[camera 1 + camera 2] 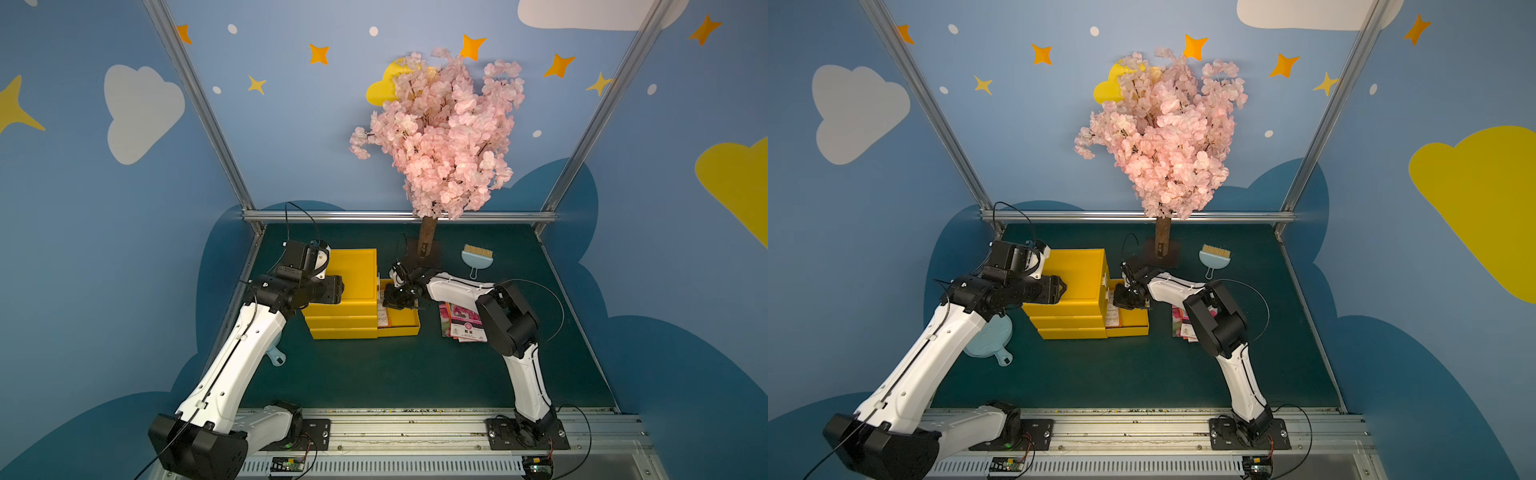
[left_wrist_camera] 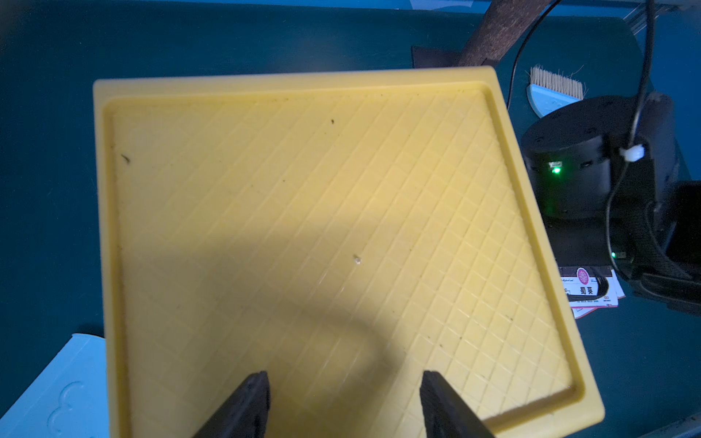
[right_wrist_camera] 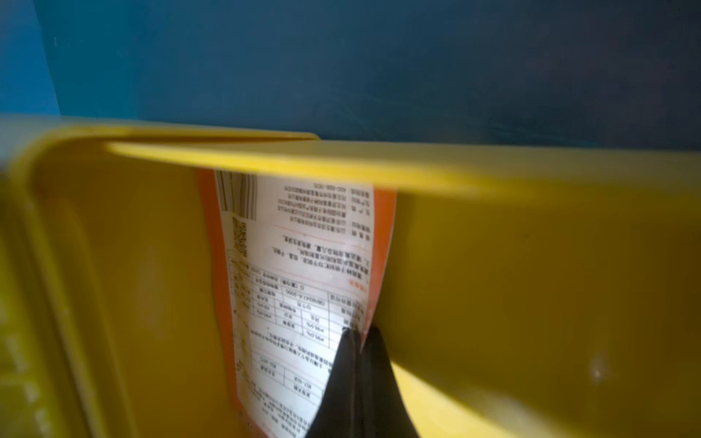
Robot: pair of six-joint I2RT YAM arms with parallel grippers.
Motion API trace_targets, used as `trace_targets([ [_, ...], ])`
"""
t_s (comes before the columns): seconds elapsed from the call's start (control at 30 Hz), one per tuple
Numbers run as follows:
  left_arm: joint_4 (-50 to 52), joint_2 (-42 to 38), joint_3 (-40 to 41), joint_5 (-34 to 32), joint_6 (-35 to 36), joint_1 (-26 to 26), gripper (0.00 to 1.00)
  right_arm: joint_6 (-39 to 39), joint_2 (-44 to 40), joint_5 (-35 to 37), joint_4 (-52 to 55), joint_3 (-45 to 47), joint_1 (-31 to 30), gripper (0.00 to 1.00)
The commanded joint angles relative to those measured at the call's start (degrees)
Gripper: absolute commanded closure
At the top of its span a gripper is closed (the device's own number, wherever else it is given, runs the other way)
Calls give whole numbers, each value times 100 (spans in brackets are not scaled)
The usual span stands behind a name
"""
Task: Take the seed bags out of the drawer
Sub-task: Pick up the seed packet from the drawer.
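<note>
Lifting the pinched seed bag [image 3: 296, 284] clear of the drawer [image 3: 531, 265]

The bag lies text-side up inside the pulled-out drawer. The right gripper [image 3: 358, 333] is clenched on the bag's edge. A straight upward lift before swinging toward the other bags [image 1: 463, 322] should keep the thin pinch from slipping. The left gripper [image 2: 345, 375], jaws apart and empty, sits over the cabinet top [image 2: 303, 189]
</note>
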State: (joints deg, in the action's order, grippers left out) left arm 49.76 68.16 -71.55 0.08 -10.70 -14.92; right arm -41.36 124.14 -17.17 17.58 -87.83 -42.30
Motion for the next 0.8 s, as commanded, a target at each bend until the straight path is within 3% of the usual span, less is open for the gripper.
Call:
trace_targets([
  [0.0, 659, 79, 176, -69, -24, 63, 32, 36, -401, 77, 111, 187, 53, 100],
  [0.5, 667, 128, 80, -17, -14, 77, 32, 673, -1446, 648, 1080, 205, 315, 100],
  [0.77, 665, 146, 27, 2, -12, 77, 32, 1057, -2122, 512, 1476, 496, 697, 100],
])
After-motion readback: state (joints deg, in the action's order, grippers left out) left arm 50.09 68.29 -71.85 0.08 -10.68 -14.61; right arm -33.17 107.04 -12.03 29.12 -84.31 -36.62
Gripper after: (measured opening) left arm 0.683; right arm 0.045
